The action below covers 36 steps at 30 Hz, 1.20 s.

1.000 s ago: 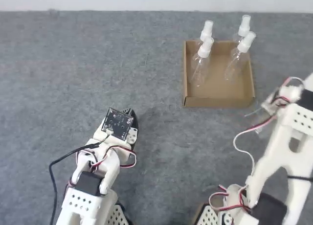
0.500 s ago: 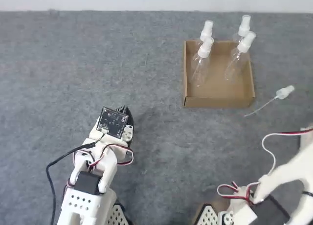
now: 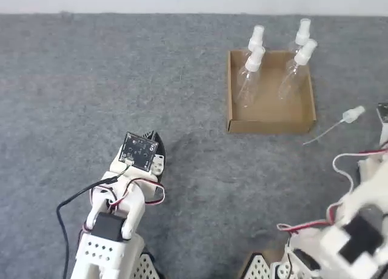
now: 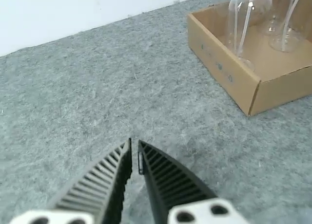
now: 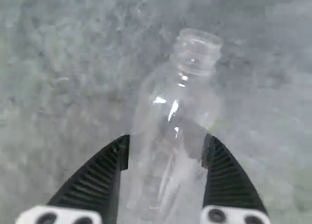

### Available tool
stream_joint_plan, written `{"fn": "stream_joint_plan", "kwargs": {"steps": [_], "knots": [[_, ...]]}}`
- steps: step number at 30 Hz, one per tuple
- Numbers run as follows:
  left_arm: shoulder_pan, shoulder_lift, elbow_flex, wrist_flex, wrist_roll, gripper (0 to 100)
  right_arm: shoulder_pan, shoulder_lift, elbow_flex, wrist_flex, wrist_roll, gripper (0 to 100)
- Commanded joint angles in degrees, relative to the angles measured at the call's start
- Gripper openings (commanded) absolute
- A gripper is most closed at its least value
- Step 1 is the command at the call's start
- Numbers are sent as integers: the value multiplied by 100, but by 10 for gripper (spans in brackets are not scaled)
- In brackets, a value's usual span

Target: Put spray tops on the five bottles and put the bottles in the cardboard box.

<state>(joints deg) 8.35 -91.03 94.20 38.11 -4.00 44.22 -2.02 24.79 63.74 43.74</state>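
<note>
Gripper on my right arm [image 5: 165, 139] hovers open around the clear uncapped plastic bottle [image 5: 190, 87], so I should grip it, then carry its open neck steadily to the loose white spray top [image 3: 352, 114].

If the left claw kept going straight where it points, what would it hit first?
Probably nothing: ahead of the left claw lies bare grey mat; the cardboard box sits aside.

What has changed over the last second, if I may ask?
The right arm drew back from beside the brown cardboard box toward its base, uncovering the white spray top. The left gripper eased back slightly. Box and four clear topped bottles stayed.
</note>
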Motion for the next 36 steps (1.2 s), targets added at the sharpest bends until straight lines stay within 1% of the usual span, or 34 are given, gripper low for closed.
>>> {"fn": "stream_joint_plan", "kwargs": {"steps": [1,4,8,10,14,16,18,20,23,28,32,36], "knots": [[-9,-88,-84,-202,-26,13,-119,629,-712,-268,-545,221],[-9,-88,-84,-202,-18,13,-145,1235,-1099,-251,-782,255],[-9,-88,-84,-202,-18,13,-145,1710,-1512,-251,-1037,261],[-9,-88,-84,-202,-18,13,-171,1666,-1855,-189,-1415,259],[-9,-88,-75,-202,-26,13,-708,1473,-3288,664,-2303,257],[-9,-88,-75,-202,-35,13,-1077,1578,-4035,980,-2690,224],[-9,-88,-66,-202,-44,13,-1393,1842,-4598,1086,-3130,176],[-9,-88,-57,-202,-44,13,-1604,2264,-5002,1077,-3534,147],[-9,-88,-48,-193,-44,13,-1692,2976,-5512,848,-4149,147],[-9,-88,-40,-193,-44,13,-1648,3987,-6435,470,-5152,204],[-9,-88,-40,-193,-44,13,-1675,4637,-7130,347,-5635,210],[0,-88,-40,-193,-35,13,-1763,5226,-7684,330,-5846,210]]}}
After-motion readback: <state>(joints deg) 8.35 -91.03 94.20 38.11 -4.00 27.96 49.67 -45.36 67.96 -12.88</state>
